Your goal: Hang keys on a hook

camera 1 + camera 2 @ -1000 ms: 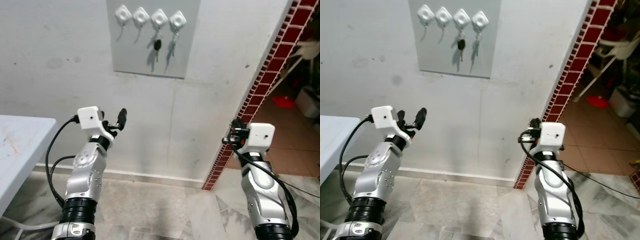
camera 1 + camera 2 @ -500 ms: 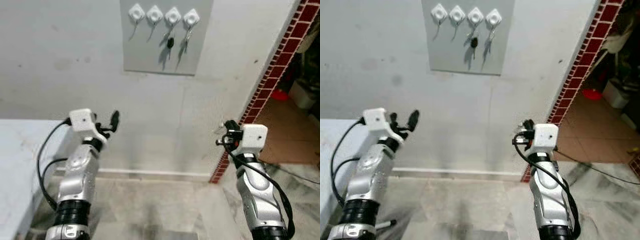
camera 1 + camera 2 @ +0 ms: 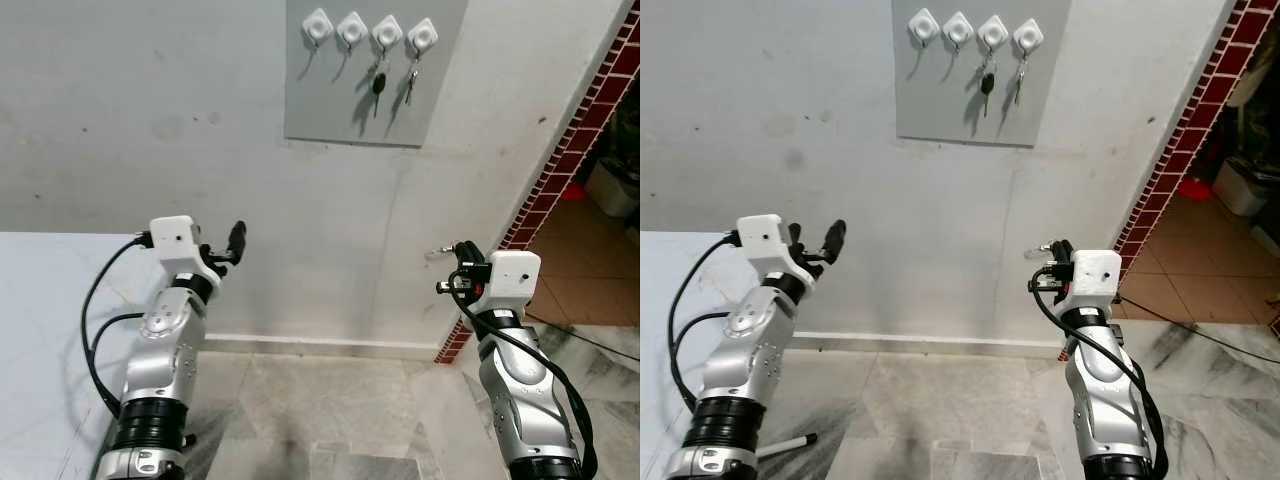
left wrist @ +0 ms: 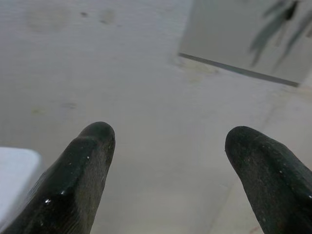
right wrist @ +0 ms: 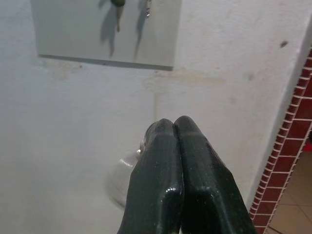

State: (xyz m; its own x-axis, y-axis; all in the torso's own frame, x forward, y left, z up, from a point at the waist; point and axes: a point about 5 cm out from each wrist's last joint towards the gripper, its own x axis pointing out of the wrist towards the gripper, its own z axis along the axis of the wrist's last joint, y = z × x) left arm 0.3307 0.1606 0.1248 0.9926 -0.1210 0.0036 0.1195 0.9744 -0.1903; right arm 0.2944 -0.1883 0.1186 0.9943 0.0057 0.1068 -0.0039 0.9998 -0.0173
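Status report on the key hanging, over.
Left gripper open, idle. Right gripper shut on keys, below hook panel. Two left hooks free; hung keys on the others. Nothing in between.

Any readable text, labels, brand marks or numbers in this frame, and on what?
None can be read. The grey hook board, its four white hooks, the hanging keys, the wall and both wrist housings show no lettering at this resolution.
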